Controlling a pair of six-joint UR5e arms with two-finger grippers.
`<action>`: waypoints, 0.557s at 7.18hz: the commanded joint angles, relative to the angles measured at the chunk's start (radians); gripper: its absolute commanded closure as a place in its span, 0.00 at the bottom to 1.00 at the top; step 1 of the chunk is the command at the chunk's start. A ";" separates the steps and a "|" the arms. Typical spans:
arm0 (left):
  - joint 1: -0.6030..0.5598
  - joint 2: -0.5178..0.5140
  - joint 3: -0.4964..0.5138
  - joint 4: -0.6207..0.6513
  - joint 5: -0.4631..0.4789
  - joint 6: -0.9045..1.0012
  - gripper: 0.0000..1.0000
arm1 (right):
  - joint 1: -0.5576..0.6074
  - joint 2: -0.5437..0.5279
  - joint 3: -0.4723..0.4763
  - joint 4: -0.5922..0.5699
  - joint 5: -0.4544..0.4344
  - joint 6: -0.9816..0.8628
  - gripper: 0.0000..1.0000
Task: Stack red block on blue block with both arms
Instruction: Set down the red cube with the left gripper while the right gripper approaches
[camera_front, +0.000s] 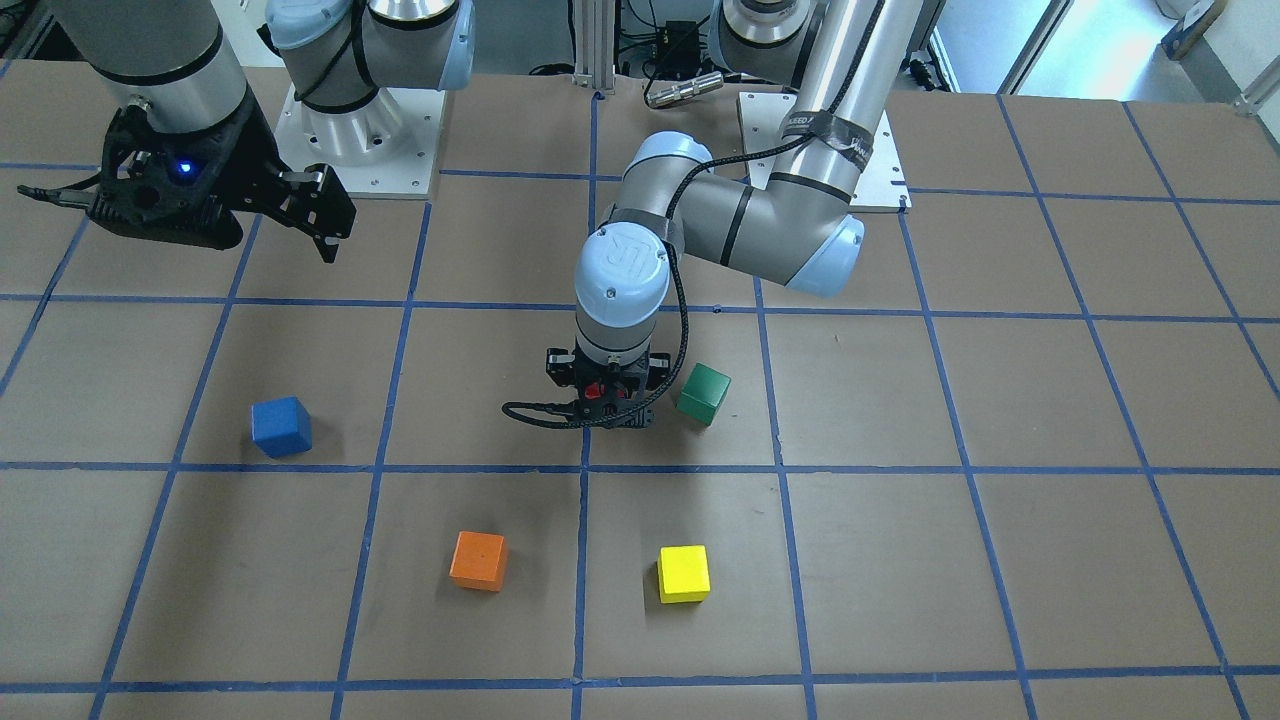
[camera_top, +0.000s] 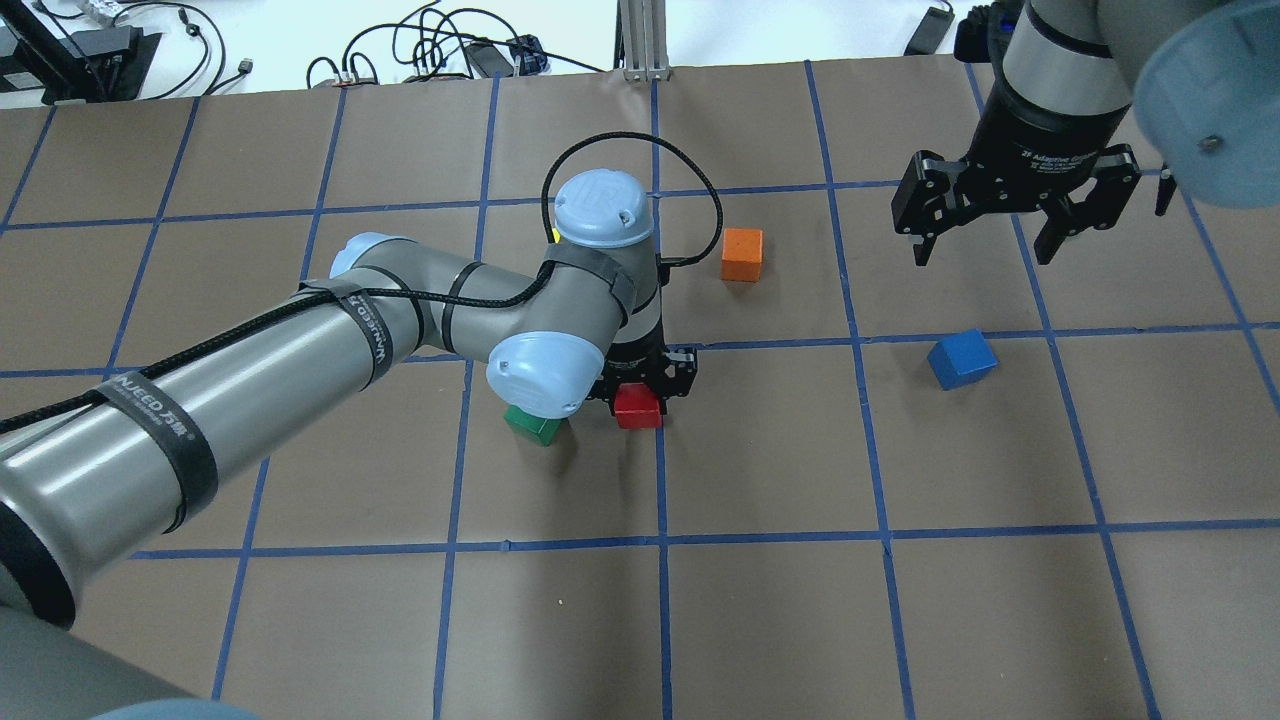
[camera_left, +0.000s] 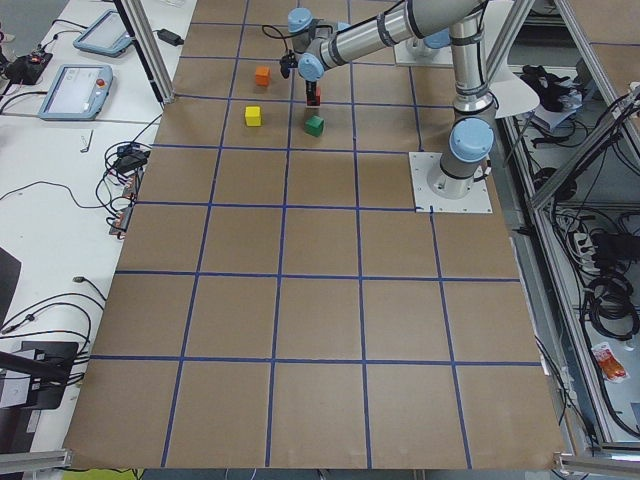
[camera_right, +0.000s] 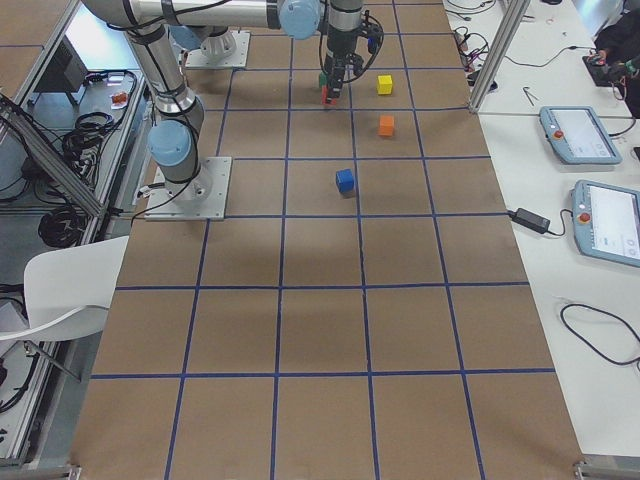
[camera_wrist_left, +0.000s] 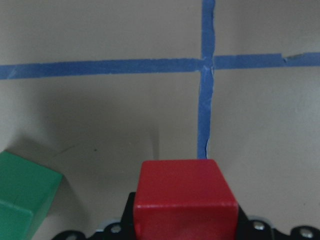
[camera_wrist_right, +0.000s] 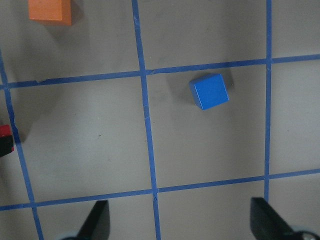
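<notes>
My left gripper (camera_top: 645, 392) is opening around the red block (camera_top: 637, 406), low over the table near its middle. The red block fills the bottom centre of the left wrist view (camera_wrist_left: 185, 197), and a little red shows under the wrist in the front view (camera_front: 598, 392). The blue block (camera_top: 960, 358) sits alone on the table, also in the front view (camera_front: 281, 426) and the right wrist view (camera_wrist_right: 209, 91). My right gripper (camera_top: 1010, 225) hangs open and empty above the table, beyond the blue block; its fingertips (camera_wrist_right: 97, 222) frame the bottom of its wrist view.
A green block (camera_top: 535, 425) sits right beside the left gripper. An orange block (camera_top: 742, 253) lies farther out, and a yellow block (camera_front: 684, 573) shows near it in the front view. Brown paper with blue tape grid (camera_top: 860, 440) covers the table.
</notes>
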 joint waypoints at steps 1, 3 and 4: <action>-0.023 -0.018 -0.027 0.085 0.002 -0.002 0.00 | 0.000 -0.002 0.057 -0.009 0.002 0.002 0.00; -0.002 0.056 -0.016 0.090 0.030 0.023 0.00 | 0.000 0.000 0.062 -0.065 0.002 -0.001 0.00; 0.066 0.110 0.001 0.060 0.032 0.064 0.00 | 0.001 0.001 0.060 -0.065 0.009 -0.001 0.00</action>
